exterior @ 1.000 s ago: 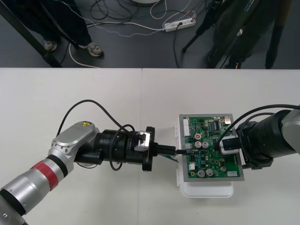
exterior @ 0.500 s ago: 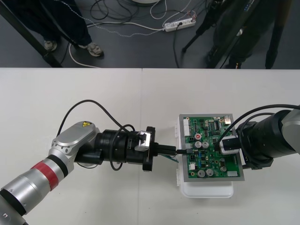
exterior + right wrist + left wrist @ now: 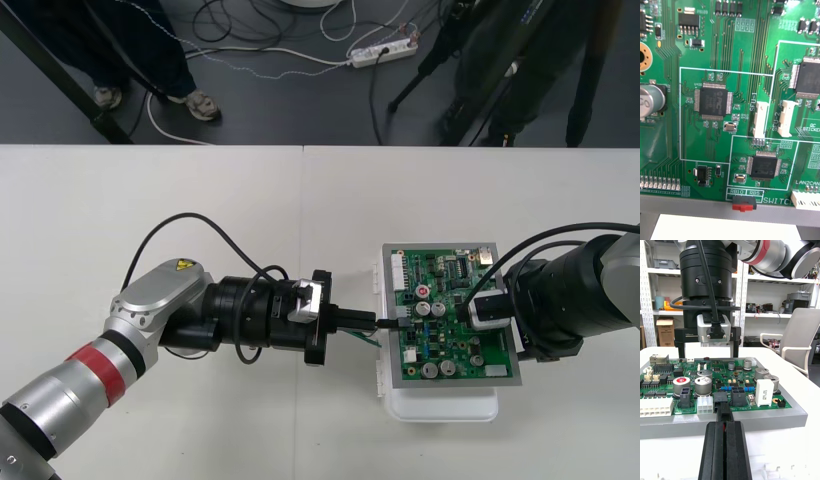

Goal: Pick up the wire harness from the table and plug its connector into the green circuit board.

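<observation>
Plug point(image 3: 724, 414) — at board's point(image 3: 440, 345) edge, pinched by left gripper point(image 3: 725, 425)

Pale table point(image 3: 150, 190); power strip point(image 3: 383, 52) on floor point(image 3: 300, 105).

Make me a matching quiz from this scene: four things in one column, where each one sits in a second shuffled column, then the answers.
1. left gripper
2. right gripper
3. white base
4. harness plug

A. under the green circuit board
B. at the board's right edge
C. gripped, at the board's left edge
D. just left of the board, pointing at it

Pairs: 1-D, 2-B, 3-A, 4-C
</observation>
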